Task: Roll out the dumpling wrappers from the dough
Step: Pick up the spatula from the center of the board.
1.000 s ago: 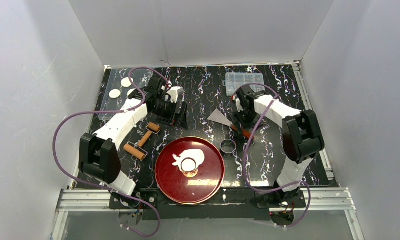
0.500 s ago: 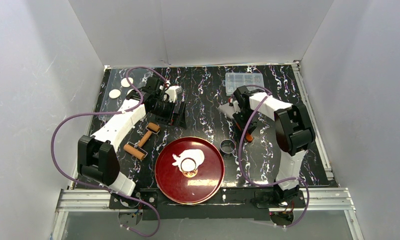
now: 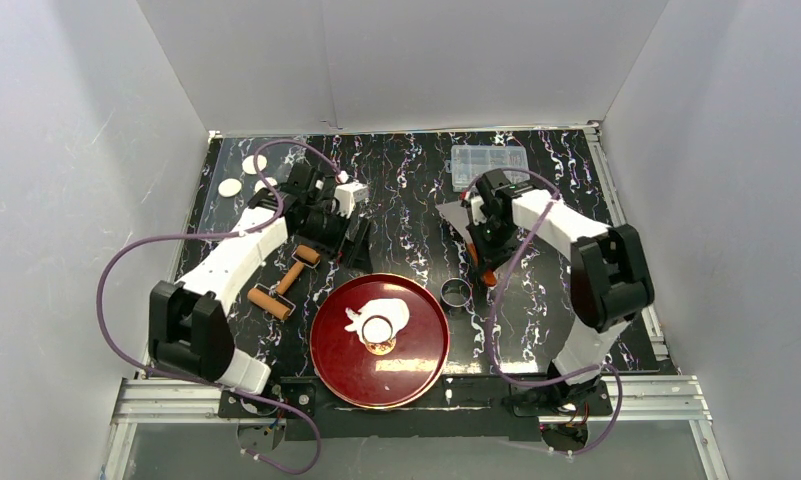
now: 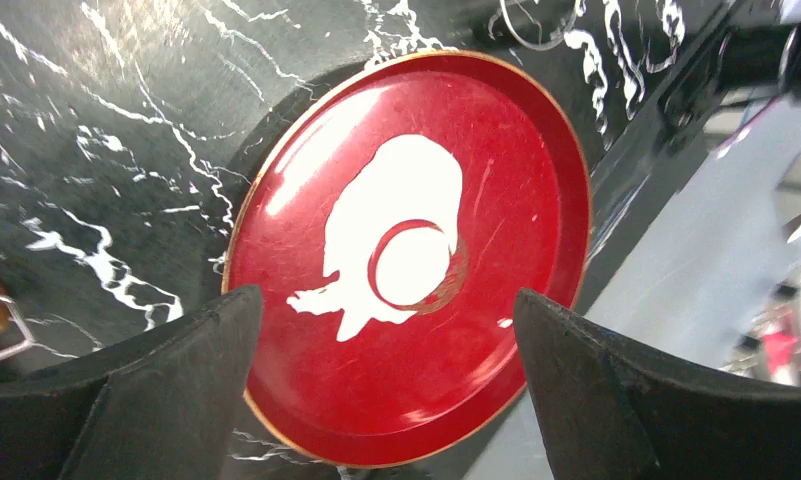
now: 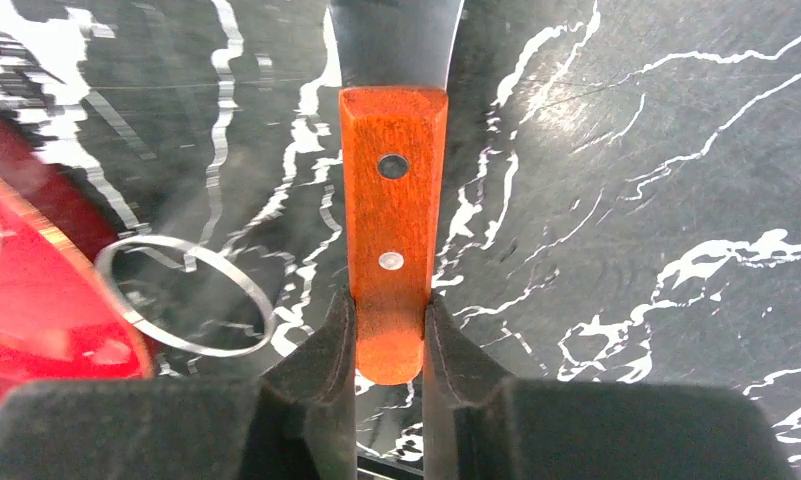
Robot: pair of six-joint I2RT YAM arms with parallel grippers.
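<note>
Cutting stage, two-arm rig. The right gripper (image 5: 389, 312) is closed narrow on the butt end of an orange-brown wooden handle (image 5: 391, 190) with two metal rivets. The handle carries a flat grey steel blade (image 5: 396, 30) running straight ahead of the fingers above the glossy black, white-veined surface (image 5: 626, 200); whether the blade rests there or is lifted cannot be told. The left gripper (image 3: 354, 238) is spread nearly to full width and holds nothing. Directly ahead of it, framed between its two black fingers, lies the round lacquer-red plate (image 4: 536, 140) bearing the dough (image 4: 406, 190), a thin matt white sheet with a ragged outline. One neat round disc (image 4: 408, 268) is already cut inside the sheet, with a narrow arc of red showing around it. A bare steel ring cutter (image 5: 241, 272) lies just left of the right gripper, between it and the plate. Finished dumpling wrappers (image 3: 230, 186), small flat white discs, lie well apart from the left gripper, behind it. Judged handling: the sheet is light, soft and limp, and likely to stretch, tear or cling to the smooth plate if pinched. The disc seems best freed by sliding the blade flat under its edge, the scrap taken at a ragged outer lobe
</note>
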